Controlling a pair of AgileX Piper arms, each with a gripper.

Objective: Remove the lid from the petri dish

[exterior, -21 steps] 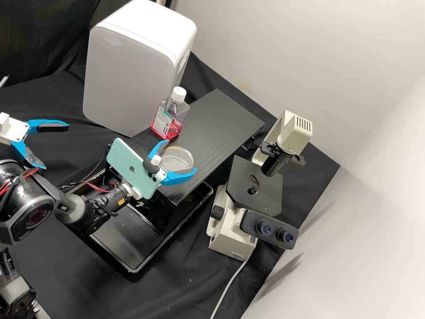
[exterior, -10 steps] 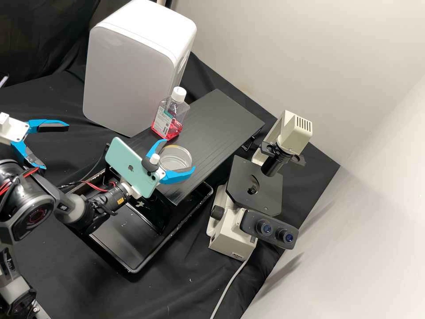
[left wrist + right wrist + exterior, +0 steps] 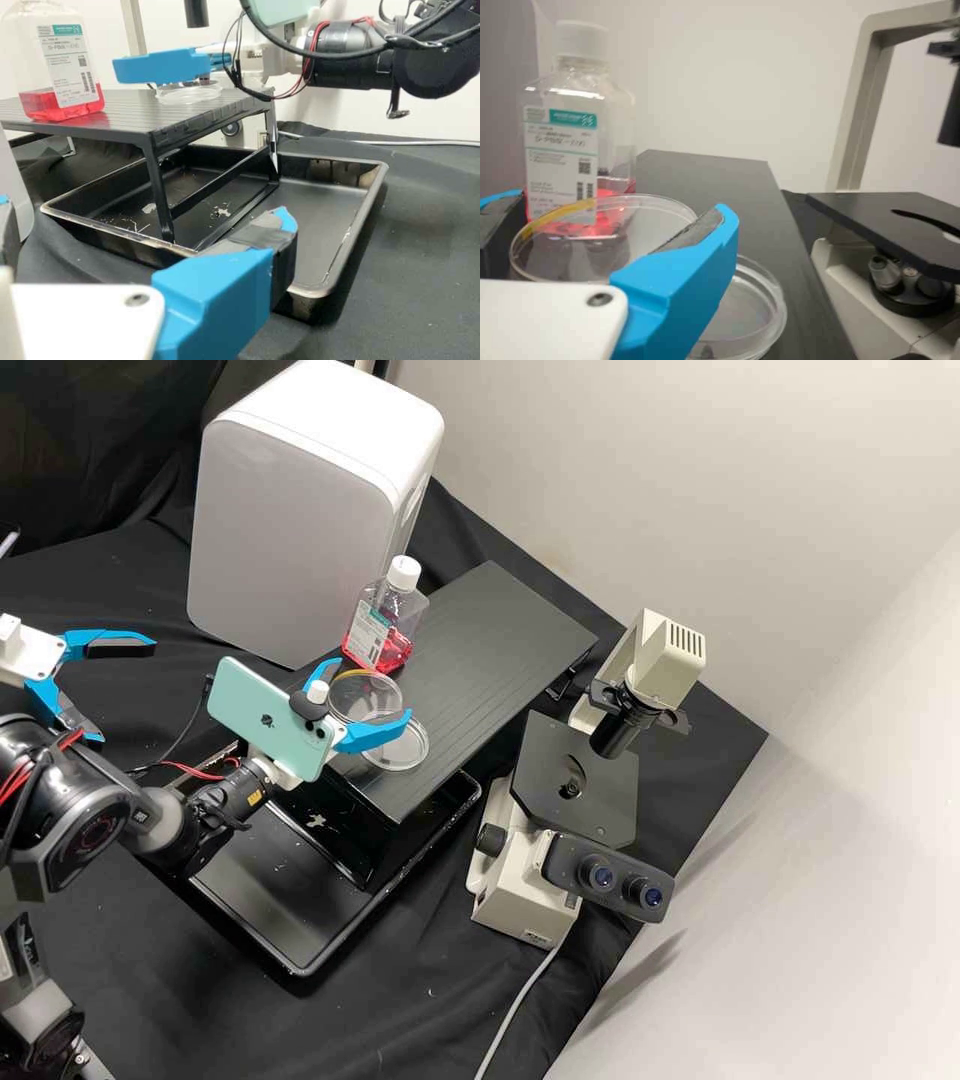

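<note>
My right gripper (image 3: 370,692) is shut on the clear petri dish lid (image 3: 360,696), holding it a little above the black ribbed platform (image 3: 490,630). The dish base (image 3: 402,747) lies uncovered on the platform, just beside and below the lid. In the right wrist view the lid (image 3: 577,232) sits between the blue fingers (image 3: 697,247) and the base (image 3: 746,307) lies lower, to its right. My left gripper (image 3: 122,690) stands open and holds nothing at the far left, well away from the dish. From the left wrist view the base (image 3: 187,92) shows on the platform's corner.
A bottle of pink liquid (image 3: 383,618) stands on the platform behind the dish. A white box (image 3: 300,500) rises at the back. The platform stands in a black tray (image 3: 300,950). A microscope (image 3: 590,790) stands to the right.
The right gripper, already shut on the lid earlier, has carried it to the left, leaving the base on the platform. The left arm kept still.
</note>
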